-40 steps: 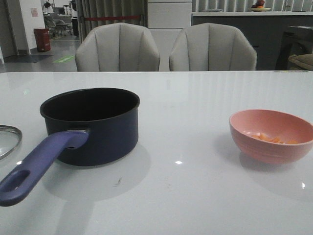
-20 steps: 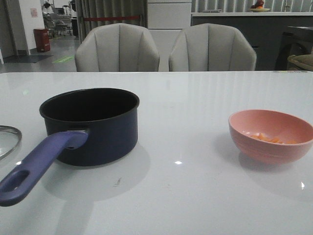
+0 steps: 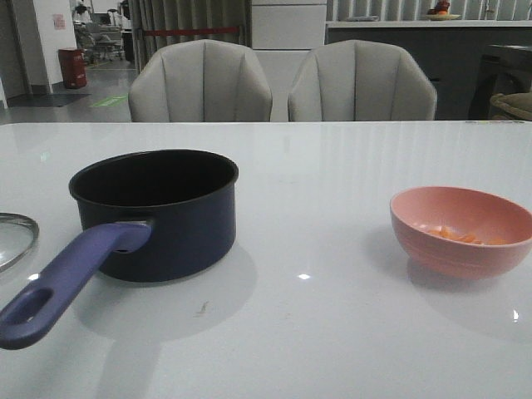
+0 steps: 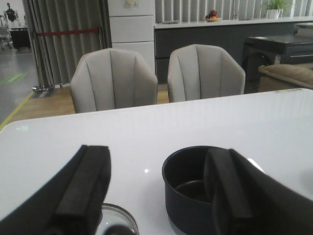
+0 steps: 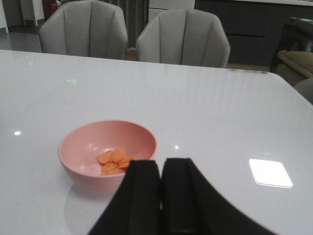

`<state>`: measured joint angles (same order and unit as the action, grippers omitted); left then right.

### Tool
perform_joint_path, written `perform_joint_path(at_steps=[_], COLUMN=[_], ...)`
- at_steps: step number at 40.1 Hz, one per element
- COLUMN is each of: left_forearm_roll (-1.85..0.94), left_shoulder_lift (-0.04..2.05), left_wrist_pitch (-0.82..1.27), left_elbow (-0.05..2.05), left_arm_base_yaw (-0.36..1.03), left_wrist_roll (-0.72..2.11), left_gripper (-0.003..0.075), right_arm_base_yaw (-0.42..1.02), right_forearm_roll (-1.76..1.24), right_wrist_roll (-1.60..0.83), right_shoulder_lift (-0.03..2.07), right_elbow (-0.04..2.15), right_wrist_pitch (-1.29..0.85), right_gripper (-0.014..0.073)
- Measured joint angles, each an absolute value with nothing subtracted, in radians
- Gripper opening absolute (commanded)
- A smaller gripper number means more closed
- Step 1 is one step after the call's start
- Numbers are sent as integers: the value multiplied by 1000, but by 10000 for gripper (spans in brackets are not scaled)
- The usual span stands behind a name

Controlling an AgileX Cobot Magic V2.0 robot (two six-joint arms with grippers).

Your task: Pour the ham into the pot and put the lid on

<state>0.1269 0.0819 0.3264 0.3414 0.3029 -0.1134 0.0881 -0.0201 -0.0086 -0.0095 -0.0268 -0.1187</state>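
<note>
Well, nothing on the table has shifted over the last second.
Table: white and glossy, with all the task's things still lying where they were.
Pot: uncovered and empty, handle toward the robot's left; not yet filled.
Pink bowl: well apart from the pot, on the right, unmoved.
Lid: flat at the left edge, beside the pot.
Ham: still in the bowl, so pouring hasn't begun.
Left gripper: fingers spread wide, hovering above lid and pot.
Right gripper: fingers pressed together, empty, near the bowl.
</note>
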Motion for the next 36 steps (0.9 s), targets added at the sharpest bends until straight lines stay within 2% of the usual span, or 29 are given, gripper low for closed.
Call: perform_joint_path(at_steps=[12,16,24,36], left_forearm_roll=[104,100,100,100], left_shoulder_lift=[17,17,17,17], left_wrist_pitch=[301,303,303,303], left_elbow=[317,314,314,314], left_arm_base_yaw=[303,303,303,303], left_wrist_roll=[-115,-115,-115,-117], left_gripper=[455,455,455,455], right_arm_base_yaw=[88,88,88,88], right_forearm_roll=[-56,-101,-111,-113], right_wrist_roll=[-6,-8,-13,-14], right_shoulder_lift=[-10,9,208,347], right_elbow=[-8,99,328,345], right_wrist_pitch=[58,-34,-278,-376], right_gripper=[146,146,146,149])
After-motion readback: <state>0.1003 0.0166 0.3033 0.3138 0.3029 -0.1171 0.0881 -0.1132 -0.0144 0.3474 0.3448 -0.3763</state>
